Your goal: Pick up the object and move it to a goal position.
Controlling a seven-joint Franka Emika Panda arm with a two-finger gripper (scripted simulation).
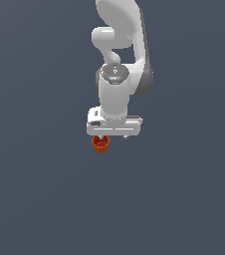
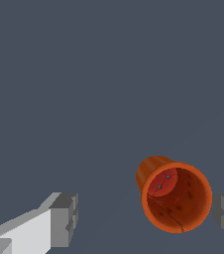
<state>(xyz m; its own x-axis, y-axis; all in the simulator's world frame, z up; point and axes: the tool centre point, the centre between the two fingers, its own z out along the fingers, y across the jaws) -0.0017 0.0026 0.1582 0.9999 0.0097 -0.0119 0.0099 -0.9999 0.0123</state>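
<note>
Between the spread fingers of the gripper point(image 2: 146, 218), small orange-red cup point(image 2: 175, 197), round rim, hollow inside, unclamped

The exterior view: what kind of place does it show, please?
Probably a bare simulated test scene, not a real room. A uniform grey-blue ground fills the view with no walls or furniture, and only a smooth white arm and a small orange cup are present.
</note>
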